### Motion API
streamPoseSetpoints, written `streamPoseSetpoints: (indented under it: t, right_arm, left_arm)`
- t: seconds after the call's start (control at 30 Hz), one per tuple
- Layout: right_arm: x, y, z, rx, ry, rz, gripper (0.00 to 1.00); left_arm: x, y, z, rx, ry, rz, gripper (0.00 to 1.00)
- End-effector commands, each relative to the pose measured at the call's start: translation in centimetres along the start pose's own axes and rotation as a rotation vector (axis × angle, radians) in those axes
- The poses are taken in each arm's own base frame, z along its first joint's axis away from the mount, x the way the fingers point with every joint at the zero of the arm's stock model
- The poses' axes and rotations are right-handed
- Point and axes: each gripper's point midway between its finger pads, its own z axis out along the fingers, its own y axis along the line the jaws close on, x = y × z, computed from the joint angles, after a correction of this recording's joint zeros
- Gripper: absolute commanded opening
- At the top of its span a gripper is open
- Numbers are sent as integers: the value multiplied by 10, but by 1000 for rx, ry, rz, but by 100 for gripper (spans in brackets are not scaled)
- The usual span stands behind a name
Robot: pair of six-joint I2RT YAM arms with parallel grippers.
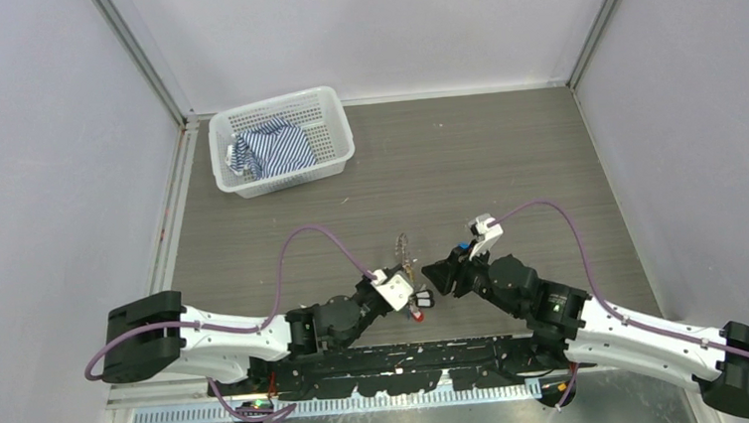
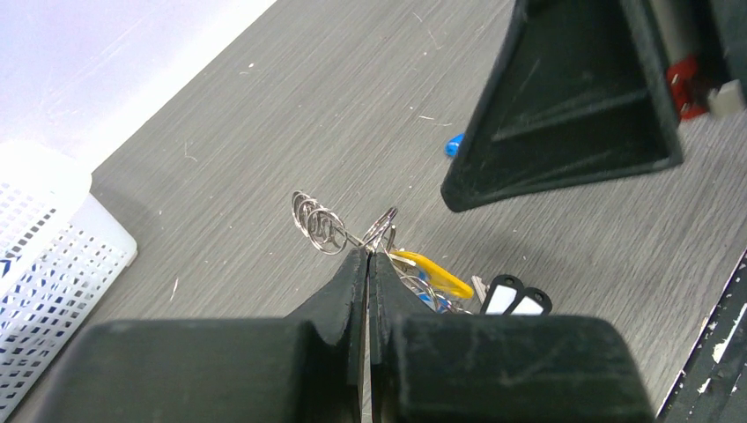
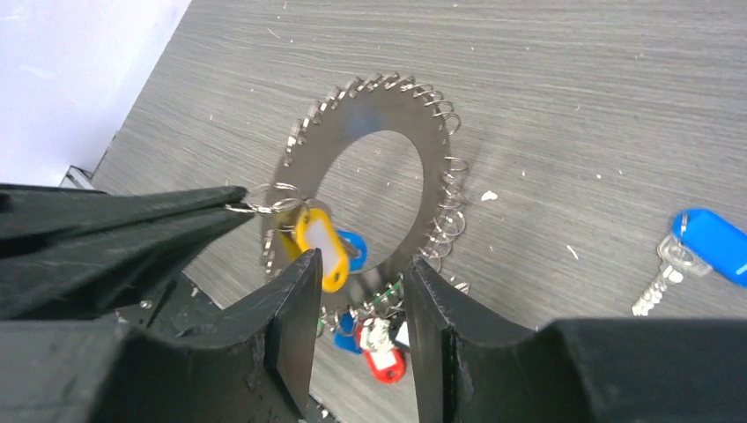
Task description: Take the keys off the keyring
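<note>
The keyring (image 3: 388, 106) is a broad flat metal ring fringed with small wire loops, held on edge above the table; it also shows as keyring (image 1: 404, 252). My left gripper (image 2: 367, 253) is shut on a loop at its rim. Keys hang below it: a yellow-tagged key (image 3: 319, 247), a red-tagged key (image 3: 385, 363) and white-tagged keys (image 2: 515, 300). My right gripper (image 3: 357, 300) is open, its fingers (image 3: 295, 308) still short of the hanging bunch, to the right of it. One blue-tagged key (image 3: 705, 245) lies loose on the table.
A white mesh basket (image 1: 273, 101) with a striped cloth (image 1: 272, 149) stands at the back left. The loose blue-tagged key (image 1: 463, 248) lies just beyond my right gripper (image 1: 433, 272). Grey walls close in the table on three sides.
</note>
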Motion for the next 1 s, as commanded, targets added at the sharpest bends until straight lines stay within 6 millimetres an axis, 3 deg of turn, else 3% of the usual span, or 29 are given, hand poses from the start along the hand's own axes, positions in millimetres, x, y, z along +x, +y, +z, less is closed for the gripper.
streamPoseSetpoints:
  t: [0.0,0.37,0.57,0.97]
  right_arm:
    - [-23,12,11,-94,-182,-43,44]
    - [-9,0,27,-94,-264,-332,54]
    - [4,4,35,-99,-238,-413,58]
    - [-2,5,56,-76,-347,-464,66]
  left_arm:
    - [-42,18,0,-70,-112,-102,0]
    - [-43,28,3,-77,-80,-124,0]
    - [-43,31,4,-71,-62,-129,0]
    - [-41,26,10,-51,-39,-142,0]
